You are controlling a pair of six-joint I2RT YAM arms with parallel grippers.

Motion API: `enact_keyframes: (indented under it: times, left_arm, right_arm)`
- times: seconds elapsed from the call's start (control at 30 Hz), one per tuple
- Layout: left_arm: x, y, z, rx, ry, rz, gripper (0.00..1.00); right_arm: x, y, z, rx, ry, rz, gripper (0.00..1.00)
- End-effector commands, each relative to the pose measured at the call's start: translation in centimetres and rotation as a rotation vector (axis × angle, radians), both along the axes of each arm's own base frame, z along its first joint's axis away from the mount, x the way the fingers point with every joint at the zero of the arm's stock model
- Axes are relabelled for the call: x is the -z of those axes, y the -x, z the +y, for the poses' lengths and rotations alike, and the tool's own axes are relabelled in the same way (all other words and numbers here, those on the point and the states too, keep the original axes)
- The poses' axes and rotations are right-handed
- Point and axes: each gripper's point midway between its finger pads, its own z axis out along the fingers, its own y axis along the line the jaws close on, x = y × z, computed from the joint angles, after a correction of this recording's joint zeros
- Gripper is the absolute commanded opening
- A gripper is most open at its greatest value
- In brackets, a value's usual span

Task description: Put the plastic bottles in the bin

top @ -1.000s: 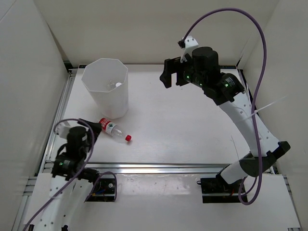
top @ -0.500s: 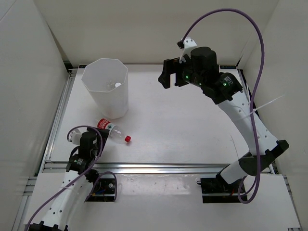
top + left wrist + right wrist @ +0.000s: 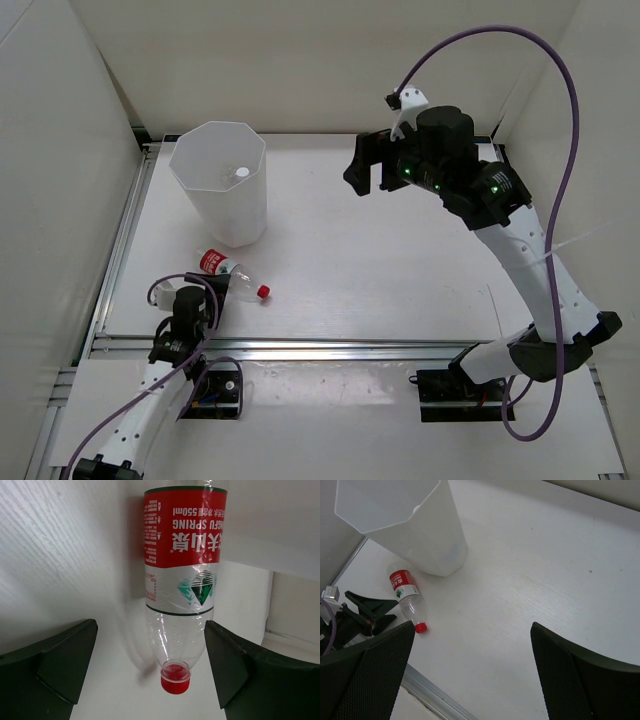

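The red-labelled bottle point(image 3: 232, 275) with a red cap lies on its side on the table, in front of the bin point(image 3: 222, 205). It also shows in the left wrist view point(image 3: 182, 580), cap nearest, and in the right wrist view point(image 3: 406, 594). My left gripper point(image 3: 203, 296) is open and low at the bottle's near left side. Its fingers point(image 3: 70, 655) stand either side of the cap end without touching it. My right gripper point(image 3: 362, 165) is open and empty, high above the table's far middle. A small white cap point(image 3: 243, 173) shows inside the bin.
The bin point(image 3: 435, 545) stands at the far left near the left wall. A metal rail point(image 3: 330, 348) runs along the table's near edge, another along the left side. White walls enclose the table on the left, back and right.
My left gripper has moved toward the near edge and settled beside the bottle, which shifted slightly left. My right gripper has moved a little to the right.
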Motion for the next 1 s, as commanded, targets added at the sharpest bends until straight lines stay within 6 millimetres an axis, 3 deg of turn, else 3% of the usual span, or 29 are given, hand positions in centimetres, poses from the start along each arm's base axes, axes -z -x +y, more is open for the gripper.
enact_keyframes:
  times: [0.0, 0.1, 0.47, 0.57, 0.6, 0.7, 0.73, 0.87, 0.9, 0.97]
  left_arm:
    - [1.0, -0.2, 0.0, -0.005, 0.004, 0.006, 1.0]
    - [0.7, -0.8, -0.1, -0.005, 0.01, -0.023, 1.0]
    - [2.6, -1.3, -0.6, 0.064, -0.021, 0.076, 0.98]
    - [2.1, -2.3, -0.7, 0.101, -0.041, 0.103, 0.95]
    - [1.0, -3.3, -1.0, 0.121, -0.044, 0.08, 0.95]
    - [1.5, -4.0, -0.9, 0.157, -0.065, 0.129, 0.92]
    - [0.8, -4.7, -1.0, 0.17, -0.062, 0.122, 0.91]
    - [1.9, -4.7, -1.3, 0.248, -0.088, 0.176, 0.68]
    - [1.9, -4.6, -1.6, 0.26, -0.079, 0.175, 0.52]
    - [2.3, -4.1, -1.4, 0.267, -0.081, 0.182, 0.47]
  right_arm:
    - [-0.7, 0.9, -1.4, 0.005, 0.026, -0.024, 1.0]
    - [-0.5, 1.0, -1.6, 0.013, 0.035, -0.018, 1.0]
    - [-0.7, 1.3, -2.9, 0.036, 0.072, -0.036, 1.0]
    - [-0.7, 1.4, -2.7, 0.028, 0.069, -0.034, 1.0]
    - [-0.7, 1.4, -2.7, 0.028, 0.069, -0.034, 1.0]
    - [-0.4, 1.3, -2.5, 0.019, 0.072, -0.025, 1.0]
    - [-0.4, 1.3, -2.5, 0.019, 0.072, -0.025, 1.0]
    - [0.0, 1.3, -2.5, 0.015, 0.084, -0.023, 1.0]
    - [0.3, 1.3, -2.4, 0.015, 0.09, -0.016, 1.0]
    - [0.1, 1.1, -2.5, 0.023, 0.087, -0.025, 1.0]
